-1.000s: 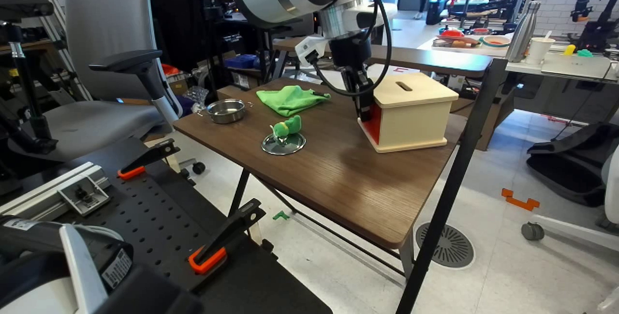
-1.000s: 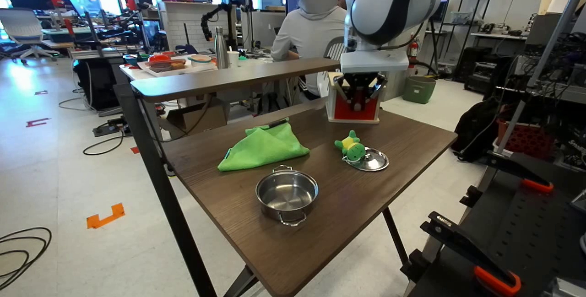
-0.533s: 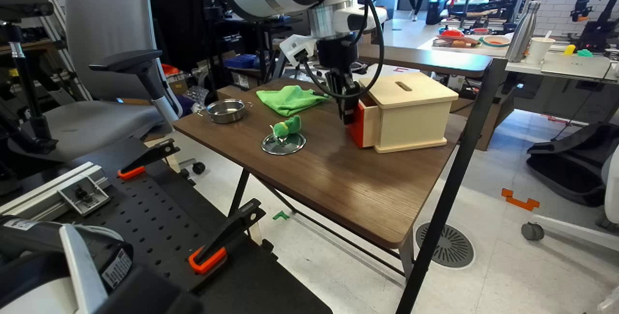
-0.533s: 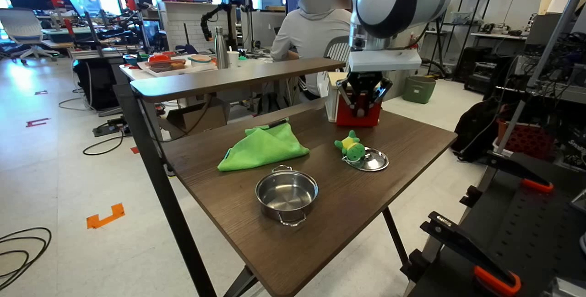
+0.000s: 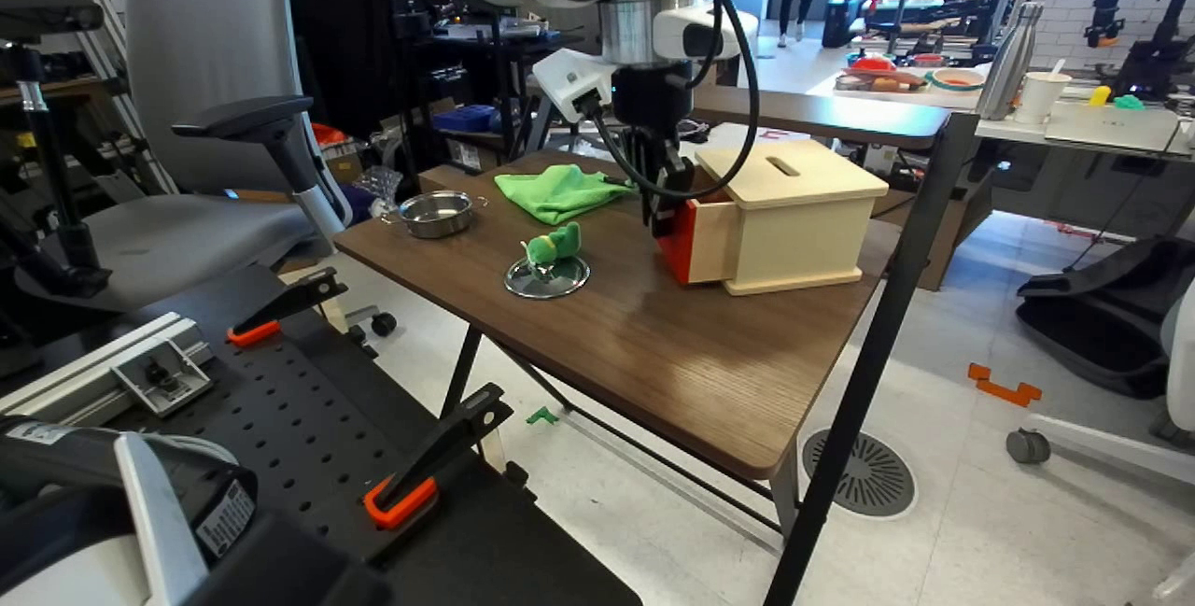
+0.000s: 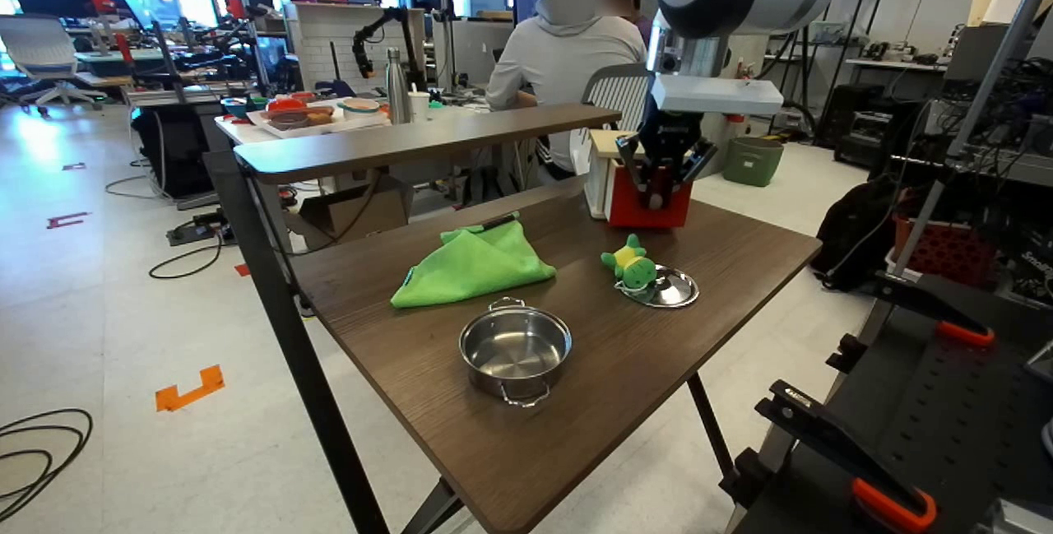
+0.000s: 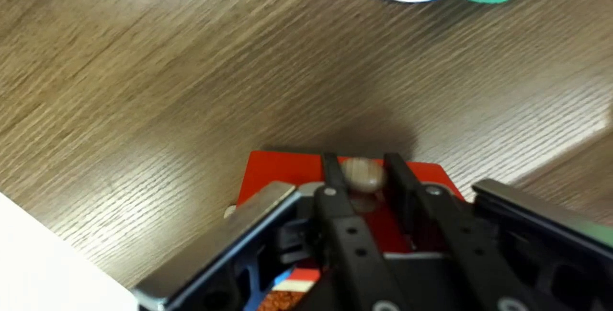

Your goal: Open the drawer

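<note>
1. At the front of the drawer, the gripper points downward and pinches a round pale knob, its fingers pressed in on either side.
2. Low in the wrist view, a grainy reddish-brown patch shows past the fingers; it may lie inside the drawer, though too little is visible to say what it is.
3. The drawer stands partway out of a small light-wood box; in an exterior view its pale wooden side shows between the orange-red front and the box wall.
4. The box sits upright on a brown wood-grain table and has a dark slot in its top.
5. Near the drawer, a shiny metal lid lies on the table, and a green and yellow soft toy overlaps its edge.
6. Elsewhere on the table, a rumpled green cloth lies spread, and a two-handled metal pot stands upright near the cloth.
7. Along one side of the table, a raised brown shelf runs above tabletop level, and beyond it a person in a grey hooded top is turned away from the camera.
</note>
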You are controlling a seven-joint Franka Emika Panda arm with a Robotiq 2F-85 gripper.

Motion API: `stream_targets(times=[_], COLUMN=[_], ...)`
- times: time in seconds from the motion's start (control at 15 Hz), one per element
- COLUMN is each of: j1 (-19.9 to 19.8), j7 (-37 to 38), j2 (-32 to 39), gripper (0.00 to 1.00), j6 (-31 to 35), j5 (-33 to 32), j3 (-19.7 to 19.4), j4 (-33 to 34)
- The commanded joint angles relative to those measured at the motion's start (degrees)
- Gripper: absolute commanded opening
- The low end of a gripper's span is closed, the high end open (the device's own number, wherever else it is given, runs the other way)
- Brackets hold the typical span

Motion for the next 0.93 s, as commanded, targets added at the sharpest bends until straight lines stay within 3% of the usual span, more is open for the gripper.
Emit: stream_targets(times=[0.0, 0.4, 0.87], j1=[-1.8, -0.2, 4.5], j7=[-6.5, -5.2, 0.7], j2=[-1.6, 0.2, 3.1], gripper=[0.07, 0.07, 0.07], j6=[-2.3, -3.2, -1.3], j5=[4.0, 2.7, -0.2], j3=[4.4, 3.7, 0.0], j4=[-1.9, -1.0, 0.3])
